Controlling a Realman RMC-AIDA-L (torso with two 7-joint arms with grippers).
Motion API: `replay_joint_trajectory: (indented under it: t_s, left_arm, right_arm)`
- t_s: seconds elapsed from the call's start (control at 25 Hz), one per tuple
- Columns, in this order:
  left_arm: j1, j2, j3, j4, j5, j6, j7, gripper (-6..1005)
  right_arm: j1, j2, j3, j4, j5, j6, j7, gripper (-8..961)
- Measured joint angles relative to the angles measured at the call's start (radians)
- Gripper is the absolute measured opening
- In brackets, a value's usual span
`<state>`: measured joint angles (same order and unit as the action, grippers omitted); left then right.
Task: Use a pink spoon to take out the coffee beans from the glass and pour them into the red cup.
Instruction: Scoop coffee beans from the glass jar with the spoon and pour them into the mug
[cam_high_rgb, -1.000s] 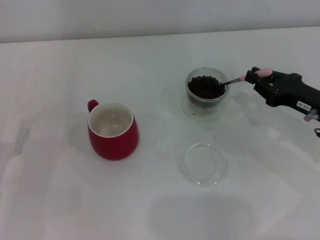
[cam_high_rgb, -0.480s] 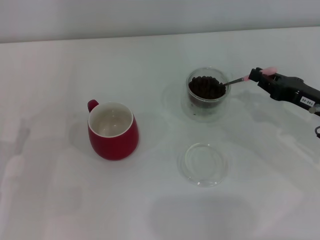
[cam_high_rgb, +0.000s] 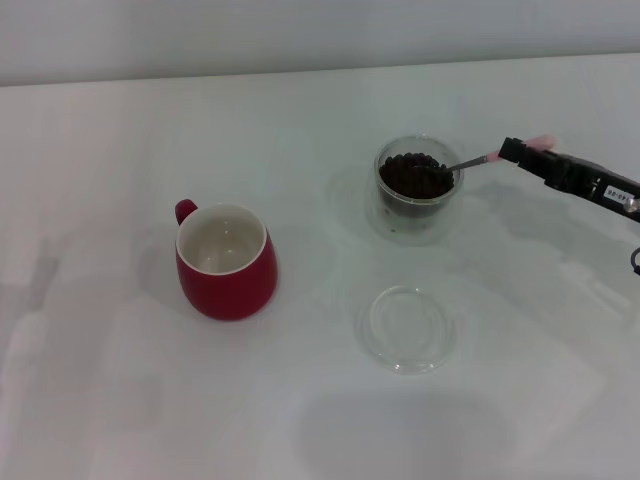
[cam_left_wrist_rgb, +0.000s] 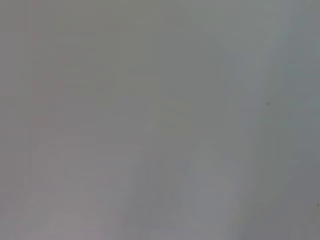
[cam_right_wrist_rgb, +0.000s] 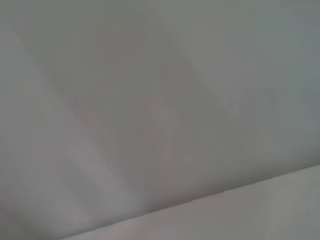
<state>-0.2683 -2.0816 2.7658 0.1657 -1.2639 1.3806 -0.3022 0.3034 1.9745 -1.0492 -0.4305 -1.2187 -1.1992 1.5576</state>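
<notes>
Right end effector clamps the pink spoon, its metal bowl resting on dark coffee beans.

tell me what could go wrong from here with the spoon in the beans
1. The right hand grips the pink spoon by its handle, so the bowl could tip and drop coffee beans on lifting.
2. The red cup stands well across the table; beans may spill on that carry.
3. A sideways pull could nudge the glass.
</notes>
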Motion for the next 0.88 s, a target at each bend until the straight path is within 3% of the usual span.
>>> replay_joint_trajectory:
  t_s: [0.44, 0.88]
  left_arm:
    - [-0.002, 0.000, 0.000, 0.000, 0.000, 0.000, 0.000, 893]
    - [0.003, 0.002, 0.000, 0.000, -0.001, 0.000, 0.000, 892]
  right_arm:
    - [0.022, -0.019, 0.000, -0.002, -0.044, 0.014, 0.237, 138]
    - [0.019, -0.009, 0.025, -0.002, -0.036, 0.028, 0.342, 138]
